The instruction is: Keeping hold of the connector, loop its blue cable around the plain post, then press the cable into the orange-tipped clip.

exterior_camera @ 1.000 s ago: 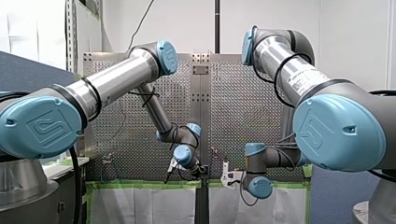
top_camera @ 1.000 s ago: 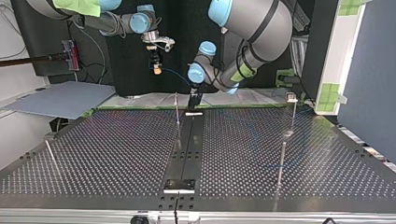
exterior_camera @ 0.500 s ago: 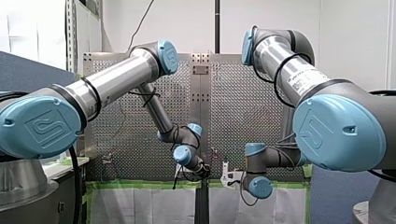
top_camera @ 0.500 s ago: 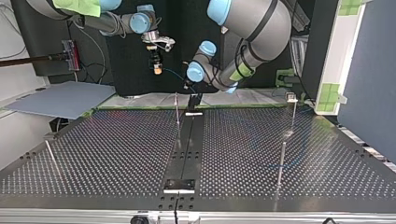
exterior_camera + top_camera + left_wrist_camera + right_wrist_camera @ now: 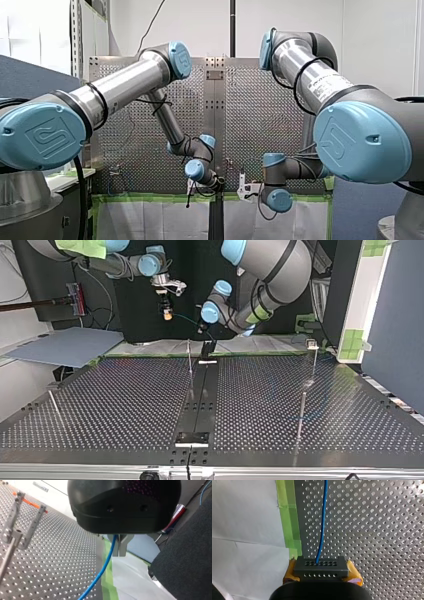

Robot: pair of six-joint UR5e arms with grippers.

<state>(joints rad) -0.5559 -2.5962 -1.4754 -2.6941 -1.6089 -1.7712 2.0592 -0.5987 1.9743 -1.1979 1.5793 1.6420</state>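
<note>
My right gripper (image 5: 322,574) has its yellow pads shut on a dark grey connector (image 5: 320,565). The blue cable (image 5: 322,517) leaves the connector and runs away over the perforated table. In the top view my right gripper (image 5: 168,314) hangs behind the table's far edge, and the cable (image 5: 187,320) leads across to my left gripper (image 5: 207,346). In the left wrist view the left gripper's (image 5: 119,554) metal fingers are shut on the blue cable (image 5: 100,572), which hangs down from them. Two grey posts (image 5: 32,527) with orange tips stand beyond, to one side. A thin plain post (image 5: 190,357) rises near the left gripper.
The perforated table (image 5: 125,405) has a black strip (image 5: 200,400) down its middle. More thin posts stand at the top view's right (image 5: 301,415), far right (image 5: 313,352) and left (image 5: 54,407). Green tape (image 5: 292,530) and white sheeting edge the table.
In the front view my left gripper has dropped and shifted slightly right, toward the table's edge. My right arm and the connector have stayed put.
</note>
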